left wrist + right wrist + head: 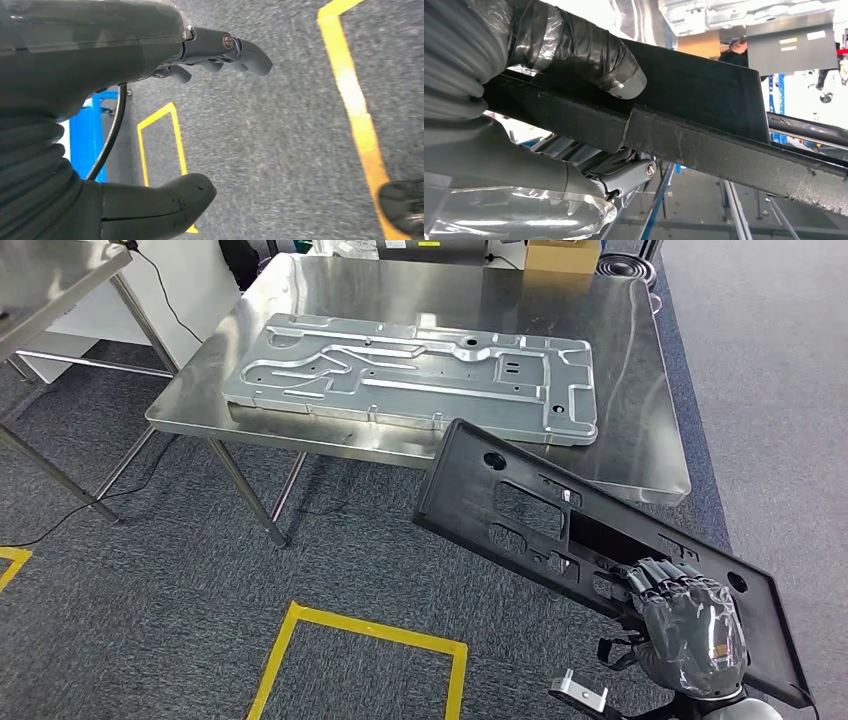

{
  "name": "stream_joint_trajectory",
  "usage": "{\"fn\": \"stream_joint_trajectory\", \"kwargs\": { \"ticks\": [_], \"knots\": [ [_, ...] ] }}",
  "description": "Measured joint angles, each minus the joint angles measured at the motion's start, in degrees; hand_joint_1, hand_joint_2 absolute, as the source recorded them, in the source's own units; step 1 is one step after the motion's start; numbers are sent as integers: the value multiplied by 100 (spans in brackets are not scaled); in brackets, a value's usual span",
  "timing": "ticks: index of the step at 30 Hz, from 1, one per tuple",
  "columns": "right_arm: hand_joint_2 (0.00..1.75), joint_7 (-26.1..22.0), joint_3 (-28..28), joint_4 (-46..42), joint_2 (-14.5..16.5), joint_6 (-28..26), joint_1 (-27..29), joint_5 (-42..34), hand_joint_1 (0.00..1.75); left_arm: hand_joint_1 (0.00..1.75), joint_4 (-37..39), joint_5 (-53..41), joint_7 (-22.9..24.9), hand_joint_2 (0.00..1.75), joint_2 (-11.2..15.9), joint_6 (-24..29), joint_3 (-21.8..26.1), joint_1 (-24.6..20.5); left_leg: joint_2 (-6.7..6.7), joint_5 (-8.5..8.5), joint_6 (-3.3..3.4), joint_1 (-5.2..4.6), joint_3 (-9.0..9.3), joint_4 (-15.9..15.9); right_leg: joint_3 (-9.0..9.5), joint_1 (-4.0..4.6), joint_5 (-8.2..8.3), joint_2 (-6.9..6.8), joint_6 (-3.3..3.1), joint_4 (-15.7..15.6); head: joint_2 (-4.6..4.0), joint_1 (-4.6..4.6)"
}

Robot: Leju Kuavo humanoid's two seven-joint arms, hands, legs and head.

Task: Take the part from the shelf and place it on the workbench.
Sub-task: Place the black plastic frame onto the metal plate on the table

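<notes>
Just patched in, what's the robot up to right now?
The right hand grips a flat black plastic part with cutouts, holding it tilted in the air at the near edge of the steel workbench. The part's far end reaches the middle of the bench's near edge, but it is not set down yet. A large silver metal panel already lies flat on the bench. The left hand holds nothing, fingers apart, with grey carpet and yellow floor tape beyond it.
</notes>
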Motion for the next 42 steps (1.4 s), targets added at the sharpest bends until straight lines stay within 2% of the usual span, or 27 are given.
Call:
{"fn": "stream_joint_trajectory", "kwargs": {
  "ticks": [1,2,4,6,8,10,11,12,14,15,17,20,22,23,25,26,27,28,30,32,33,35,37,38,40,41,42],
  "knots": [
    [175,0,4,3,-2,3,-14,0,175,0,1,-1,-2,175,8,1,0,-2,3,84,78,-34,117,-269,30,1,-22,-1,21,-25,0,2],
    [175,0,11,6,-3,9,-27,0,175,0,1,-1,-4,175,15,1,0,-4,7,89,136,-61,182,-425,61,-6,-20,-3,48,-44,0,3],
    [175,0,32,16,-12,43,-56,0,175,0,1,-2,-11,175,17,1,0,-5,10,58,174,-71,292,-604,115,-17,56,-11,127,-53,0,3],
    [175,-1,65,31,-25,93,-121,0,175,0,0,-5,-25,175,13,-2,0,6,11,76,166,-37,497,-800,132,-19,37,-17,181,79,0,7],
    [175,5,97,49,-38,128,-218,1,175,0,-1,-9,-41,175,11,-2,0,4,11,77,144,-6,653,-914,-114,-36,-210,-13,228,553,0,11],
    [175,24,128,79,-45,151,-267,2,175,0,-1,-5,-57,175,8,-6,0,-3,0,34,125,0,695,-920,-564,-69,-480,-11,286,1158,0,12],
    [175,33,144,98,-46,165,-272,3,175,0,-1,-1,-68,175,1,-8,0,-2,-7,0,107,5,726,-918,-729,-92,-500,-13,313,1302,0,13],
    [175,40,159,115,-47,181,-280,3,175,0,-1,7,-79,175,-7,-9,0,3,-12,-40,84,15,770,-911,-803,-116,-398,-15,339,1264,0,13],
    [175,46,187,139,-54,225,-318,4,175,0,-1,26,-97,175,-19,3,0,12,-16,-151,17,44,871,-878,-687,-166,137,-21,392,661,0,14],
    [175,47,200,152,-58,261,-359,2,175,0,-1,36,-101,175,-17,16,0,13,-15,-212,-27,55,914,-844,-612,-172,340,-27,401,345,0,14],
    [175,55,227,178,-76,367,-472,-4,175,0,-1,45,-113,175,-12,49,0,1,-8,-311,-120,54,920,-795,-556,-149,507,-38,324,20,0,12],
    [175,66,273,215,-96,549,-677,39,175,0,-1,49,-118,175,-10,87,0,-22,4,-356,-225,50,925,-695,-539,-136,506,-19,150,7,0,8],
    [175,89,358,274,-86,679,-900,202,175,0,-1,48,-108,175,-10,107,0,-32,5,-385,-270,69,740,-309,-465,-153,477,-13,76,-12,0,6],
    [175,125,431,325,-65,748,-1034,330,175,0,-1,42,-102,175,-11,116,0,-36,4,-462,-292,81,526,39,-431,-158,454,-12,49,-20,0,4],
    [175,248,644,477,12,883,-1332,618,175,0,-1,11,-95,175,-16,143,-1,-34,4,-754,-333,94,10,766,-363,-157,385,-5,21,-23,0,3],
    [175,322,778,573,64,961,-1488,758,175,0,-1,-15,-87,175,-17,163,-2,-30,4,-877,-345,100,-196,978,-317,-156,342,1,20,-22,0,3],
    [175,390,917,670,119,1047,-1644,878,175,0,-1,-45,-78,175,-18,186,-6,-24,4,-897,-350,102,-306,996,-262,-155,298,8,24,-22,0,3],
    [175,452,1054,768,179,1142,-1809,979,175,0,-1,-76,-67,175,-18,210,-11,-18,4,-784,-346,103,-316,811,-196,-155,250,14,32,-23,0,3],
    [175,555,1328,981,325,1339,-2167,1143,175,0,-1,-141,-50,175,-17,258,-27,-2,11,-228,-307,95,-142,74,-58,-151,148,20,63,-22,0,4],
    [175,630,1568,1204,472,1496,-2507,1255,175,0,-1,-188,-44,175,-17,297,-47,3,20,149,-258,70,13,-444,29,-135,56,34,132,-51,0,4],
    [175,653,1664,1295,532,1547,-2636,1285,175,0,-1,-201,-44,175,-18,310,-57,1,20,207,-235,59,37,-528,64,-125,41,40,174,-55,0,4],
    [175,672,1833,1432,625,1592,-2821,1311,175,0,-1,-211,-44,175,-24,322,-71,-1,7,199,-164,68,139,-588,111,-117,75,39,252,-23,0,5],
    [175,674,1960,1528,689,1597,-2963,1315,175,0,-1,-215,-44,175,-33,323,-80,5,-8,186,-82,83,282,-655,-13,-118,113,13,288,314,0,8],
    [175,676,2002,1569,708,1598,-3020,1316,175,0,-1,-216,-43,175,-34,325,-86,3,-16,163,-49,82,334,-678,-191,-117,52,-1,290,621,0,9],
    [175,681,2063,1636,726,1598,-3086,1316,175,0,-1,-216,-42,175,-34,328,-98,4,-32,83,1,57,420,-686,-662,-102,-249,-9,292,1271,0,10],
    [175,682,2088,1667,728,1598,-3096,1315,175,0,-1,-216,-42,175,-33,328,-102,10,-44,32,15,38,472,-686,-865,-93,-424,-9,290,1472,0,10],
    [175,684,2114,1697,730,1599,-3099,1315,175,0,-1,-216,-42,175,-34,327,-105,21,-56,-24,25,14,540,-686,-992,-78,-519,-9,277,1510,0,10]
  ]
}}
